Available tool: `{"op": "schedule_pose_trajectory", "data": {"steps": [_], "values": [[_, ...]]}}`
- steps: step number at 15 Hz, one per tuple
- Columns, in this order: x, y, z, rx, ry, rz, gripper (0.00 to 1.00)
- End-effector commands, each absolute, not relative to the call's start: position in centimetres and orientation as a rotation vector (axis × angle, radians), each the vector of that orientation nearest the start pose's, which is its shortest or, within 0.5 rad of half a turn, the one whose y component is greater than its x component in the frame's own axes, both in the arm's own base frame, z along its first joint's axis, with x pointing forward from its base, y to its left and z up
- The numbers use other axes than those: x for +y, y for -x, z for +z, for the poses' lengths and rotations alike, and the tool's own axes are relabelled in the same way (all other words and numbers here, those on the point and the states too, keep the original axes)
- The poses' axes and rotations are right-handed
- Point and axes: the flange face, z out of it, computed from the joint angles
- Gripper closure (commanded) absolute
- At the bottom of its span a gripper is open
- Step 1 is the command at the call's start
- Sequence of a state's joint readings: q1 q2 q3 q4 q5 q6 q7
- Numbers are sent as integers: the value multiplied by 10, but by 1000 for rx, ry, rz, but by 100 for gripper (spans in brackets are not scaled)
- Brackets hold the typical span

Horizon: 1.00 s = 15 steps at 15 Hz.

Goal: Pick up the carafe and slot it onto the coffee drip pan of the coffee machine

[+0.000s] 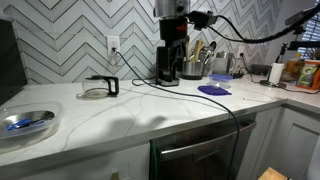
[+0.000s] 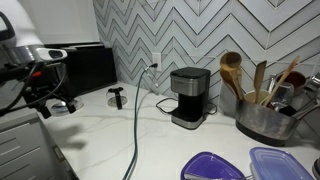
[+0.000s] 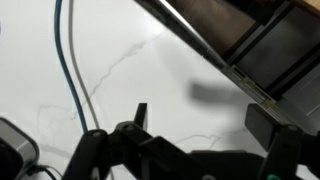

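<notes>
At the far left of the bench, in an exterior view, lies a clear plastic tub with a blue object in it. Further right, below the wall socket, the carafe stands upright on the bench with its black handle on its right side. It is well apart from the coffee machine, which stands against the chevron tiles, so the carafe is not on the coffee drip pan at the machine's foot. Just right of the machine stands a metal canister of wooden utensils. A flat purple disc lies on the bench in front of the canister.

In the wrist view my tool is released. Its two fingers are spread wide, with only white bench showing between them. A thin bluish cable runs down the left of that view. The dark edge of an appliance front crosses the upper right.
</notes>
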<state>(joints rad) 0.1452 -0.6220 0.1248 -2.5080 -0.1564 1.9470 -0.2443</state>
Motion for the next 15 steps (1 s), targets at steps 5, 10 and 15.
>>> {"op": "schedule_pose_trajectory", "data": {"steps": [5, 10, 15], "values": [[76, -458, 539, -1430, 2930, -246, 0], [112, -512, 521, -1539, 2737, -260, 0], [115, -560, 503, -1510, 2700, -376, 0]]}}
